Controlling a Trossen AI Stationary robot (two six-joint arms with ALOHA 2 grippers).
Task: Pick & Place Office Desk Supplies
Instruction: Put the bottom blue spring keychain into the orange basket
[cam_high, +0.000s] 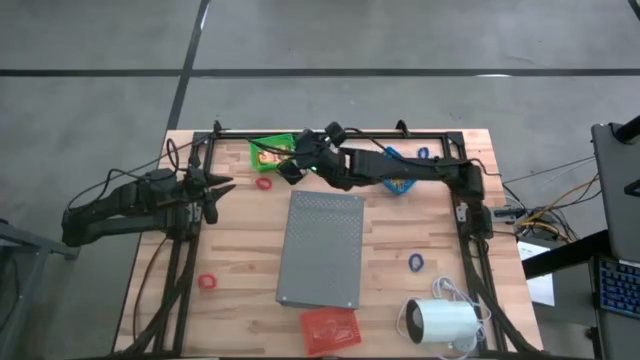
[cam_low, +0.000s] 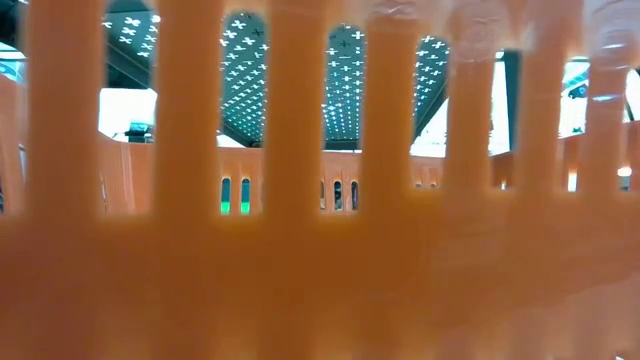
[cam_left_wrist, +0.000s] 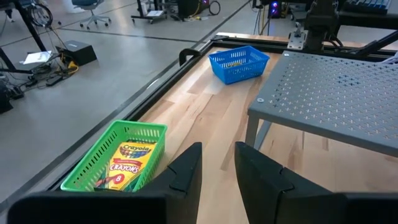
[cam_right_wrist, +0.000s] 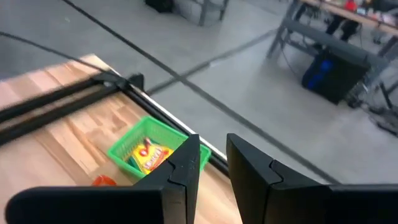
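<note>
Just past the right gripper (cam_right_wrist: 208, 165), whose fingers sit slightly apart and hold nothing, the green basket (cam_right_wrist: 127, 149) already has a crayon box (cam_right_wrist: 151, 155) in it. Blue basket (cam_high: 402, 185) under that arm looks partly filled, hard to tell. Left gripper (cam_left_wrist: 217, 171) waits empty, slightly parted. Red ring (cam_high: 264, 183) near the right claw, another red ring (cam_high: 207, 283) and a blue ring (cam_high: 416, 262) well away seem left to sort.

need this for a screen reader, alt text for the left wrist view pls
The left gripper, fingers slightly apart and empty, hovers over a wooden table. A green basket holds a yellow crayon box; farther off sit a blue basket and a grey perforated slab.
</note>
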